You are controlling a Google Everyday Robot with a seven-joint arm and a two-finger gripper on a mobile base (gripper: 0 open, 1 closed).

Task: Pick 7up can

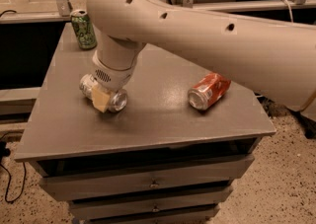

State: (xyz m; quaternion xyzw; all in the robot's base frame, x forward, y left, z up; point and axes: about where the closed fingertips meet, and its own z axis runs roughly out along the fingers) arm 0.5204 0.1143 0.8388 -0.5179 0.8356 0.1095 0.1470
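Note:
The 7up can is silver with shiny ends and lies on its side at the left middle of the grey cabinet top. My gripper comes down on it from above, under the big cream arm. It is shut on the can, with one cream finger pad across the can's near side. The other finger is hidden behind the can and the wrist. The can still rests on the top.
An all-green patterned can stands upright at the back left corner. An orange-red can lies on its side at the right. The cabinet has drawers below its front edge. My arm covers the back right of the top.

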